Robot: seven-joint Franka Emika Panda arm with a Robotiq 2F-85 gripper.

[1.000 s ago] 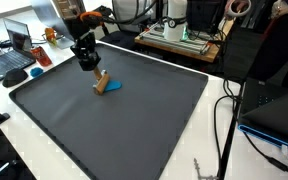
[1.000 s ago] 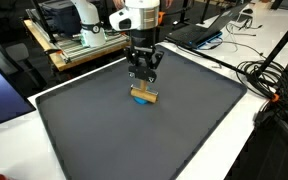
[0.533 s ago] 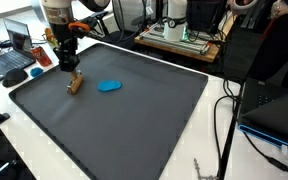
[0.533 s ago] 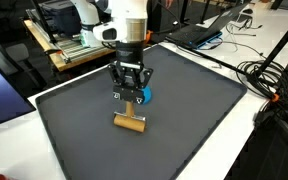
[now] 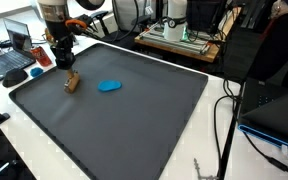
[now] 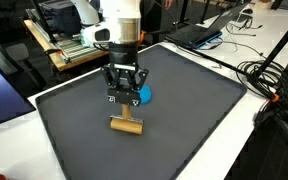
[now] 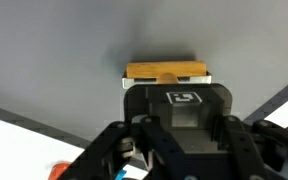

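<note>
A small wooden roller [image 5: 71,83] with a metal frame hangs under my gripper [image 5: 64,68] near one end of the dark grey mat [image 5: 134,125]. In an exterior view the gripper [image 6: 124,103] stands upright over the roller [image 6: 125,124], its fingers drawn together on the roller's handle. The wrist view shows the roller [image 7: 164,71] just past the gripper [image 7: 166,82], whose fingertips are hidden by its body. A blue flat object [image 5: 109,86] lies on the mat, apart from the roller and just behind the gripper [image 6: 142,96].
A laptop [image 5: 14,55] and a mouse [image 5: 39,72] sit on the white table beside the mat. Cables [image 6: 269,85] lie along another side. A wooden platform with equipment [image 6: 74,45] stands behind the mat.
The gripper has carried the wooden roller away from the blue object toward the mat's end. The blue object stayed where it was. Over the last half second the move was small.
</note>
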